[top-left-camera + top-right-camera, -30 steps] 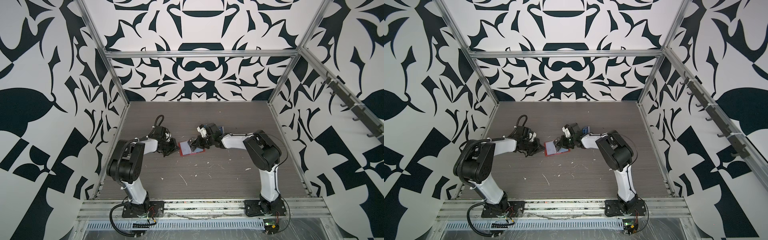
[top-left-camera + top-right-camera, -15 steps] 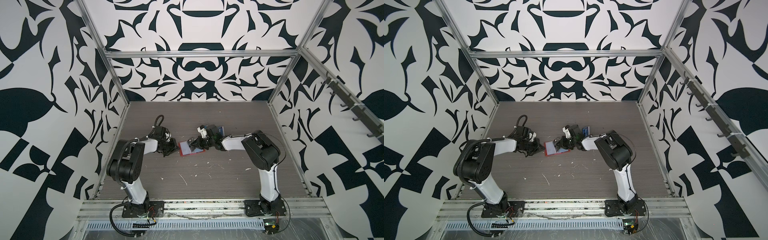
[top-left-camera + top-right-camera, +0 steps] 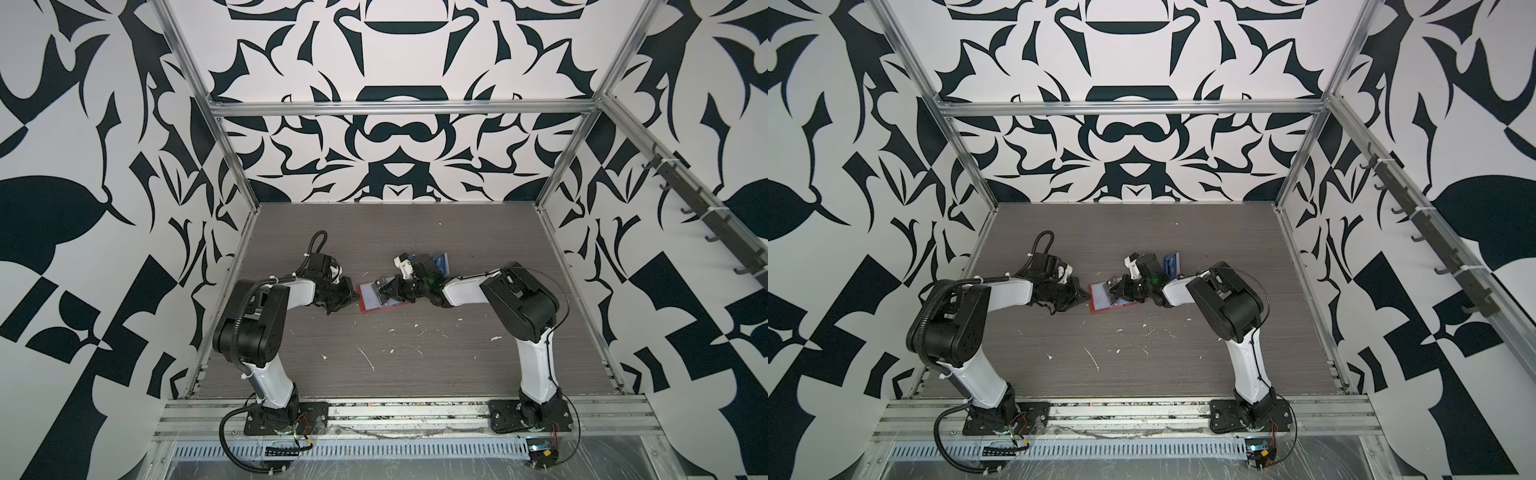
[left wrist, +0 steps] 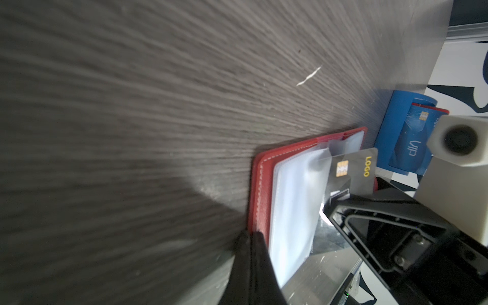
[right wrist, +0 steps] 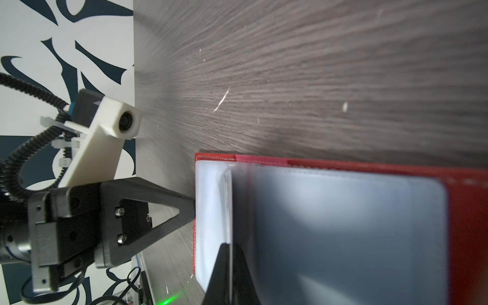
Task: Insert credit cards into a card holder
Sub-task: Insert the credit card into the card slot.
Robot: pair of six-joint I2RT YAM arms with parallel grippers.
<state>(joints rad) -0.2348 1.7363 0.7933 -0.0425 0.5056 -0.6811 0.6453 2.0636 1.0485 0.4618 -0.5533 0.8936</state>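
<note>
The red card holder (image 4: 260, 190) lies open mid-table between both arms, clear sleeves facing up. The right gripper (image 4: 334, 202) is clamped on a grey credit card (image 4: 351, 169) bearing a gold chip and yellow "LOGO", held over the sleeves. The left gripper (image 5: 191, 208), jaws pressed together, touches the holder's outer edge. Just behind the holder, a blue stand (image 4: 388, 126) carries a blue credit card (image 4: 412, 145) reading "VIP" and a red credit card (image 4: 435, 111).
</note>
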